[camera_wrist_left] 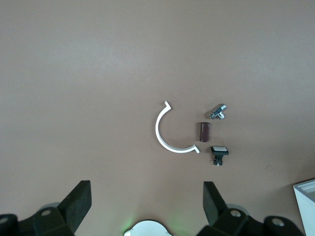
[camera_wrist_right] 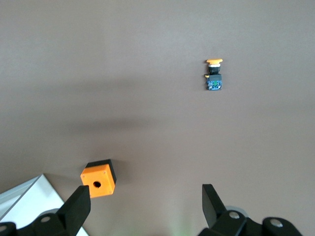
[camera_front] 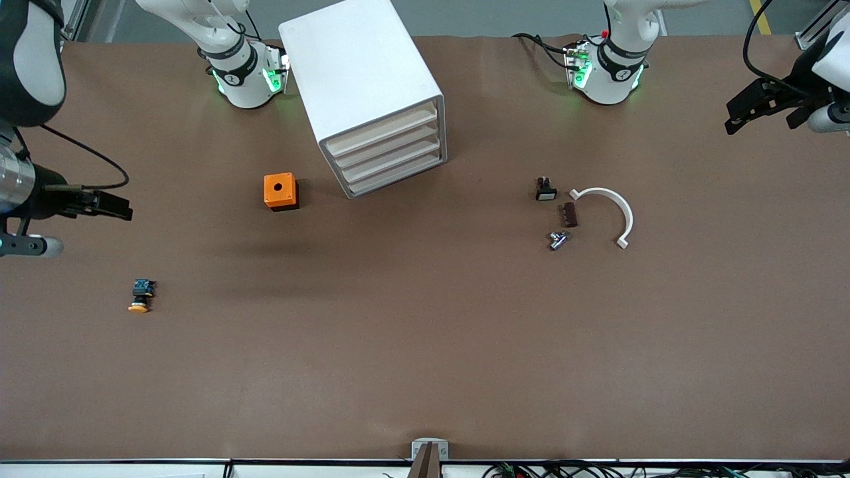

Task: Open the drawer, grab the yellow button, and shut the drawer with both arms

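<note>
— Button (camera_front: 141, 296)?
— On table, at seven o'clock from orange cube (camera_front: 281, 191), near right arm's end. All drawers (camera_front: 388, 154) shut.
— Handling?
— Probably light, rigid; best pinched across black body.
— Grippers?
— Left gripper (camera_wrist_left: 146, 202) and right gripper (camera_wrist_right: 145, 205): raised, wide open, empty.

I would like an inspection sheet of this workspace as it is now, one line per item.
Surface: brown table, flat.
Job's things: drawer unit, all drawers shut; button on the table toward the right arm's end, nearer the camera than the orange cube.
Clutter: white curved piece, brown block, metal fitting, small black piece, grouped toward the left arm's end.
Grippers: left gripper open, waiting; right gripper open, over bare table.
Cables: bundles along the table's near edge.
Surroundings: grey floor with a yellow stripe beyond the table's far edge.
</note>
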